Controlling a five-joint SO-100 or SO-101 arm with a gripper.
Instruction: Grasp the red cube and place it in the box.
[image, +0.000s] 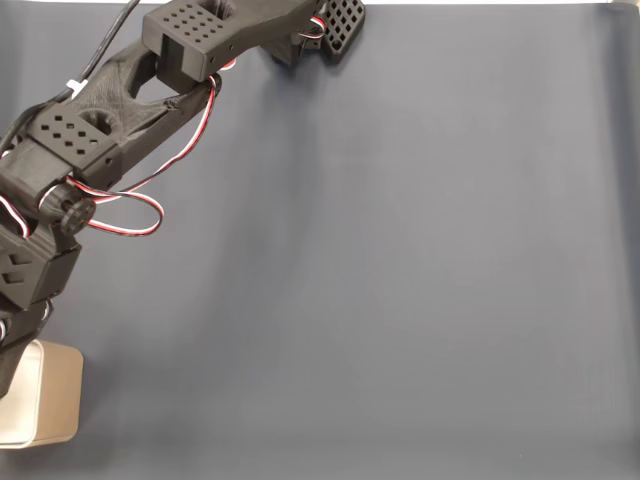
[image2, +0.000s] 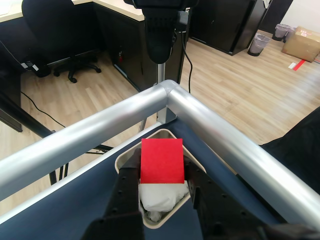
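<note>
Black plastic arm reaches over the tan box at the fixed view's lower left corner, while the wrist view shows the gripper clamped on the red cube, directly above the box's white inside.

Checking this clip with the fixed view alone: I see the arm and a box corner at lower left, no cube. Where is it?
Observer: The red cube sits between the gripper fingers in the wrist view.
Operator: Over the box?
Observer: Yes, it hangs above the box, whose white inside shows below it.
Operator: Anything in the box?
Observer: Something white and crumpled lies inside.
</note>
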